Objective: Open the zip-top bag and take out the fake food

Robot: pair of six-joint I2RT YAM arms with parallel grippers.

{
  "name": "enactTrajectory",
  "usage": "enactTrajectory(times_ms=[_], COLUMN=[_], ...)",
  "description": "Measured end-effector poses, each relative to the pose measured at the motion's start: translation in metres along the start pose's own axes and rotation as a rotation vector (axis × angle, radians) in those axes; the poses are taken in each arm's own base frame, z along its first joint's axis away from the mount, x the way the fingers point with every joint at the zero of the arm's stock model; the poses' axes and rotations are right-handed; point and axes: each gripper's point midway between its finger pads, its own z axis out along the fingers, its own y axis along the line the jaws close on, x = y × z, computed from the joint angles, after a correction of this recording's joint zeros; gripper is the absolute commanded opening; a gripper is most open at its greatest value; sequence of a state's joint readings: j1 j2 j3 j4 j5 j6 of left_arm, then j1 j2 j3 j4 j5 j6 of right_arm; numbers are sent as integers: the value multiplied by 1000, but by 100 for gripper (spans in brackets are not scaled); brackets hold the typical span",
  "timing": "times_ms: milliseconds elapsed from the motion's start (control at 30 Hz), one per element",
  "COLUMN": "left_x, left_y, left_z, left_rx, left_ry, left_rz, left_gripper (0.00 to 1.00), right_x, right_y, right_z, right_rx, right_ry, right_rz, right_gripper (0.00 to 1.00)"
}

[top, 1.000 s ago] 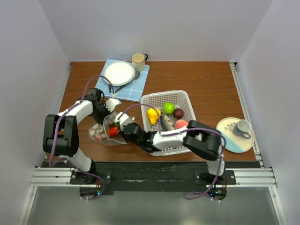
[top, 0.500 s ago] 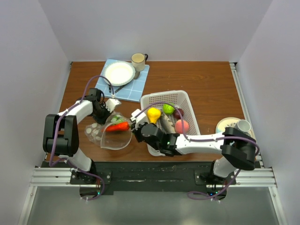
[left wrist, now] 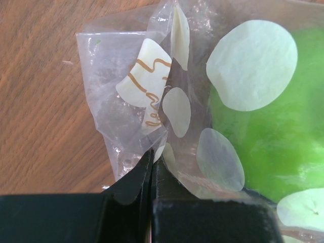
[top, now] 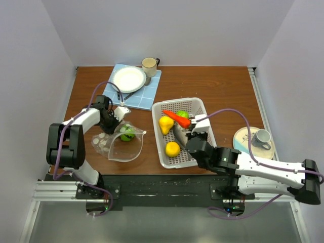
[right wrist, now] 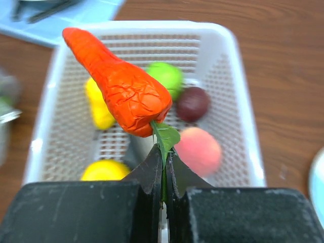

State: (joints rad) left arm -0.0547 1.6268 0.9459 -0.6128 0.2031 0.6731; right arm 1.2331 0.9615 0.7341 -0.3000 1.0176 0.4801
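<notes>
The clear polka-dot zip-top bag lies open on the table left of the white basket. A green fake fruit sits inside the bag, also in the left wrist view. My left gripper is shut on the bag's edge. My right gripper is shut on the green leaf of an orange carrot, holding it above the basket. In the basket lie a yellow pear, a yellow lemon, a green fruit, a maroon fruit and a pink peach.
A white plate and utensils rest on a blue tiled mat at the back left, with a beige mug beside it. A grey cup stands on a plate at the right.
My right arm has swung from the bag over to the basket, carrying the orange carrot out of the bag. The left gripper stays on the bag's edge.
</notes>
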Motion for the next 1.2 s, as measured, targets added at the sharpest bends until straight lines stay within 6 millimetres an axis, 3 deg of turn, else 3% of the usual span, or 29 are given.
enactTrajectory(times_ms=[33,100,133,233,333,467,500,533,633,700,800,867,967,1100,1200], left_x=[0,-2,-5,-21,-50,-85,-90,-92,-85,-71,-48,-41,-39,-37,-29], left_y=[0,0,0,4,9,13,12,10,4,-3,-15,-19,-19,-15,-15], left_z=[-1,-4,-8,-26,-60,-108,-116,-122,-118,-103,-83,-77,-75,-69,-63], left_rx=[2,7,8,2,-20,-57,-64,-67,-53,-23,22,35,33,13,4], left_ry=[0,1,-4,-43,-129,-266,-291,-305,-295,-256,-185,-160,-151,-142,-120], left_rz=[-1,-3,-5,-3,1,29,35,37,30,10,-17,-27,-30,-30,-33], left_gripper=[0,0,0,0,0,0,0,0,0,0,0,0,0,0,0], right_x=[5,13,17,31,43,42,39,37,28,25,21,19,39,71,83], right_y=[-13,-25,-29,-27,-20,-5,0,7,27,36,59,82,128,171,197], right_z=[0,3,5,14,21,12,9,5,-6,-14,-23,-29,-40,-49,-54], right_rx=[58,131,168,266,329,315,294,256,111,-20,-176,-263,-403,-538,-625], right_ry=[4,16,28,81,123,95,85,74,50,43,35,25,45,85,109], right_rz=[-4,-22,-48,-139,-212,-252,-252,-240,-135,-45,-2,-10,-111,-248,-282], right_gripper=[30,50,69,91,99,95,92,82,67,65,68,80,99,99,99])
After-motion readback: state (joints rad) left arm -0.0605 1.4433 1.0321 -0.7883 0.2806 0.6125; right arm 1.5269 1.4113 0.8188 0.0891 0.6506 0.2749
